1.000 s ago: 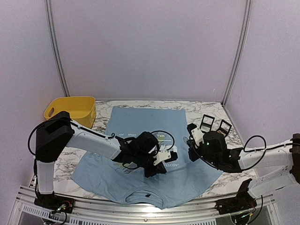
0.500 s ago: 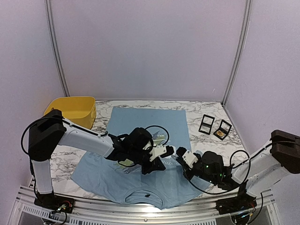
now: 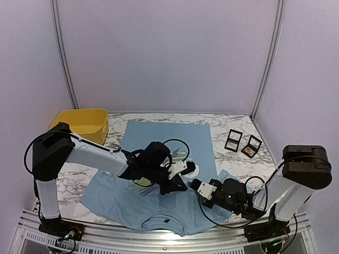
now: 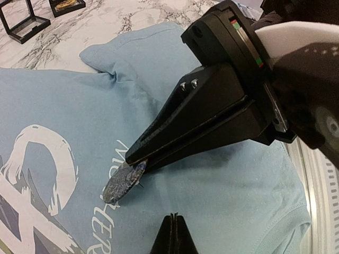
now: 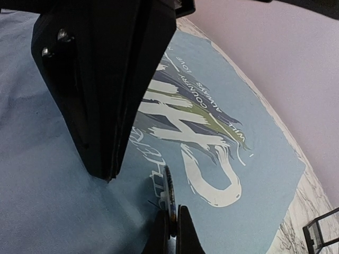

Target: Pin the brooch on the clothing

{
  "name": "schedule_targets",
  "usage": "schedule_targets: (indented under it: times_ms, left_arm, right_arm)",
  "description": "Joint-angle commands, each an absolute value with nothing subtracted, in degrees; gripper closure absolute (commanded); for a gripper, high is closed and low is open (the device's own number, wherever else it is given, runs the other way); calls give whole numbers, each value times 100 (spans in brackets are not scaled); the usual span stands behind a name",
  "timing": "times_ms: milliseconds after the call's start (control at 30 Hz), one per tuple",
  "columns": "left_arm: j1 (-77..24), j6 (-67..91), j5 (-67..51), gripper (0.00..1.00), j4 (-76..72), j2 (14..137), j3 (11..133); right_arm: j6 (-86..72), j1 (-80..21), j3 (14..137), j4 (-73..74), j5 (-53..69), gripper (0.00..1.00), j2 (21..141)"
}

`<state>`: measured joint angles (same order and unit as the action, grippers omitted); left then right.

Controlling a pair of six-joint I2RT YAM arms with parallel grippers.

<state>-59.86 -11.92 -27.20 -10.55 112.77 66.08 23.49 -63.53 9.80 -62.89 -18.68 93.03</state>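
The light blue T-shirt (image 3: 159,137) lies flat on the marble table, with its white lettering and yellow-green streaks in the right wrist view (image 5: 212,121). My right gripper (image 5: 173,225) is shut on the edge of a small round, dark speckled brooch (image 5: 168,193). It holds the brooch on edge just above the small white text, with a thin pin sticking out. In the left wrist view the brooch (image 4: 124,180) hangs from the right gripper's fingertips (image 4: 159,151). My left gripper (image 4: 173,233) is shut and empty over the shirt (image 4: 222,190), close beside the brooch. In the top view the two grippers, left (image 3: 179,183) and right (image 3: 193,184), meet over the shirt's chest.
A yellow bin (image 3: 82,124) stands at the back left. Two open black display boxes (image 3: 242,142) stand on the marble right of the shirt, and one holds a gold item. They also show in the left wrist view (image 4: 21,21).
My right arm has swung from beside the display boxes leftwards and nearer, bringing the brooch over the shirt's chest. My left gripper has shifted slightly and now faces it.
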Motion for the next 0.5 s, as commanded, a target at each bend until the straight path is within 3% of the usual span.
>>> schedule_targets:
  times_ms: [0, 467]
  left_arm:
    - [-5933, -1107, -2878, 100, -1285, 11022, 6554]
    - [-5832, -1054, -2774, 100, -1424, 10978, 6479]
  right_arm:
    - [2676, -6507, 994, -6836, -2084, 100, 9518]
    - [2725, -6732, 837, -6526, -1585, 100, 9191]
